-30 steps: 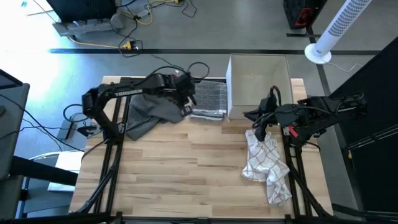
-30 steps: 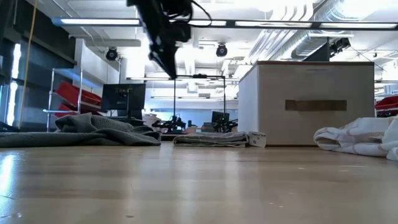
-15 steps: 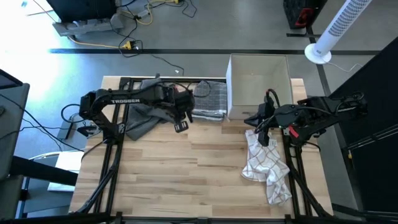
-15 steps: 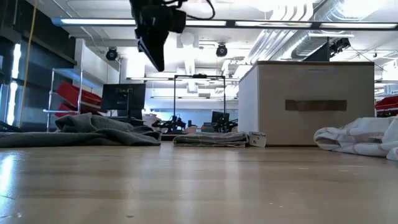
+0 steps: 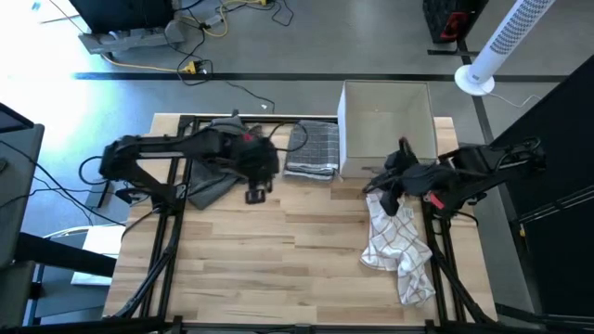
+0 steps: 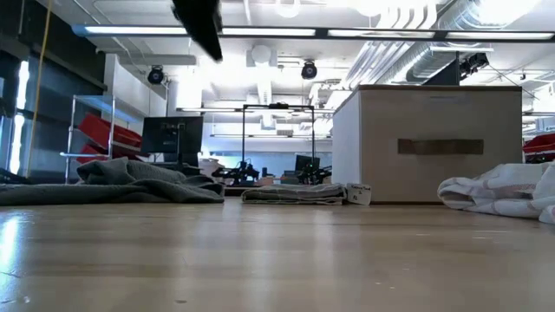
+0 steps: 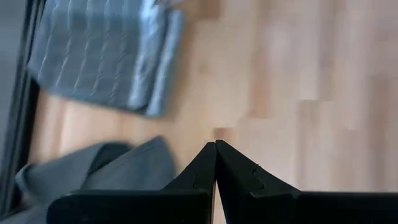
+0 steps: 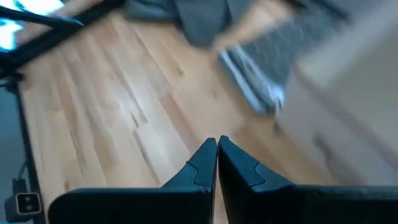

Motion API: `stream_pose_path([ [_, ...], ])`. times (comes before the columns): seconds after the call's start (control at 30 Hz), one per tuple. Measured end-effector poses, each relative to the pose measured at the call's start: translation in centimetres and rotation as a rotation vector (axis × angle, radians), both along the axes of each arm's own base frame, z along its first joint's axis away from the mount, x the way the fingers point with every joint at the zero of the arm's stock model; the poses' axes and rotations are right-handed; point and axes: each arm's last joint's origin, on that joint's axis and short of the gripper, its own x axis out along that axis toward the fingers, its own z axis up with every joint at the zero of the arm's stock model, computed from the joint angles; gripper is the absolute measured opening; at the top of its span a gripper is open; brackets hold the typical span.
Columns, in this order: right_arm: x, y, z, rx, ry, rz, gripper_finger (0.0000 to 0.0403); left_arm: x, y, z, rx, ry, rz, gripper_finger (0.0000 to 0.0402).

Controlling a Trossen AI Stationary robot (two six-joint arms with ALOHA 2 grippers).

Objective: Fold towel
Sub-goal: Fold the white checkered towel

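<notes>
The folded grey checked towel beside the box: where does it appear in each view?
High view: folded grey checked towel at the back, left of the white box.
Low view: lying flat, left of the box.
Left wrist view: upper left.
Right wrist view: upper right, blurred.
Shared landmark: the box.

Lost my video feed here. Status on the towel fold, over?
Left gripper shut, empty, above bare table. Right gripper shut, over white checked towel, still crumpled. Grey folded towel beside box; dark grey cloth heaped at left. Nothing blocking.
</notes>
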Motion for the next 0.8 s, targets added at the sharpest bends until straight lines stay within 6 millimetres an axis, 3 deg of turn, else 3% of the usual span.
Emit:
stream_pose_path([
  [0.17, 0.1, 0.9, -2.3, 0.149, 0.262, -0.098, 0.0, -2.5, -1.3, 2.4, 0.027, -0.093, -0.081, 0.0],
  [0.3, 0.3, 1.6, -3.6, 0.294, 0.448, -0.168, 0.0, -3.2, -1.6, 3.1, 0.062, -0.119, -0.148, 0.0],
  [0.5, 1.0, 2.6, -4.6, 0.383, 0.521, -0.299, 0.0, -3.3, -1.7, 3.1, 0.067, -0.12, -0.155, 0.0],
  [0.63, 1.0, 3.1, -4.9, 0.397, 0.544, -0.362, 0.0001, -3.3, -1.5, 3.1, 0.094, -0.113, -0.085, 0.0],
  [0.8, 0.5, 3.1, -4.9, 0.403, 0.597, -0.407, 0.0001, -2.6, -0.9, 2.6, 0.185, -0.122, 0.136, 0.0008],
])
